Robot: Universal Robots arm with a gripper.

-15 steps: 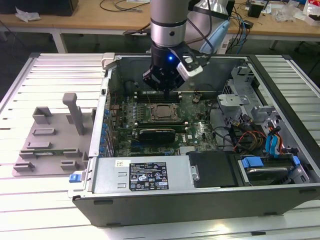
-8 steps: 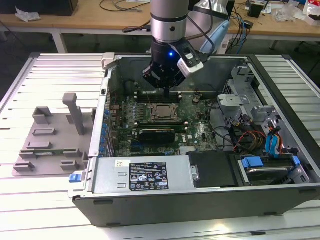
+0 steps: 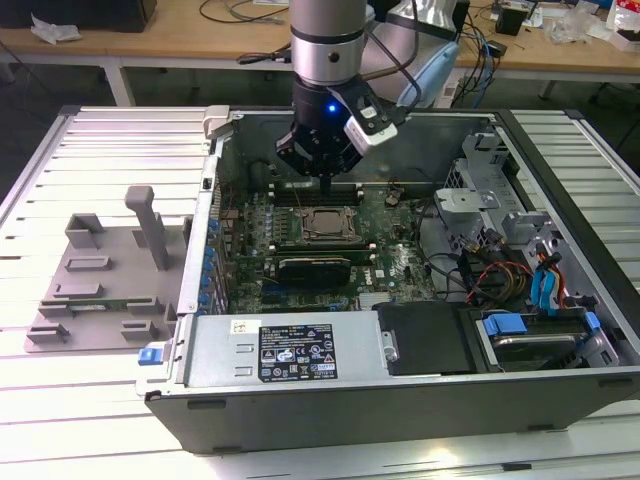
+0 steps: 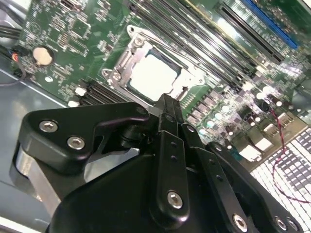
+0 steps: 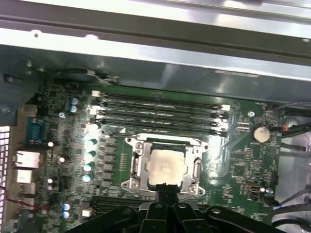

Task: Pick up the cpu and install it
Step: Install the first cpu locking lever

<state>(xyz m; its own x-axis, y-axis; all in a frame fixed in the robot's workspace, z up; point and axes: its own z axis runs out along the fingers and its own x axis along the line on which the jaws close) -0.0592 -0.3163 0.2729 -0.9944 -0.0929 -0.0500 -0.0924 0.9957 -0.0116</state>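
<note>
The cpu (image 3: pixel 325 222), a pale silver square, lies flat inside the metal-framed socket on the green motherboard in the open computer case. Both wrist views show it as a light square, cpu (image 4: pixel 153 75) and cpu (image 5: pixel 166 167), in the socket frame. My gripper (image 3: pixel 326 180) hangs just above the board at the socket's far side. Its black fingers (image 4: pixel 167 114) are pressed together to a narrow tip, gripper (image 5: pixel 165 188), with nothing between them. The tip is close over the socket's edge, apart from the cpu.
Memory slots (image 5: pixel 160 114) run along the socket's far side, and a coin cell (image 5: pixel 261 133) sits beside them. The case's walls (image 3: pixel 205 230) ring the board. A grey fixture (image 3: pixel 100 280) stands on the slatted table at the exterior view's left. Cables and drive bays (image 3: pixel 520 270) are at its right.
</note>
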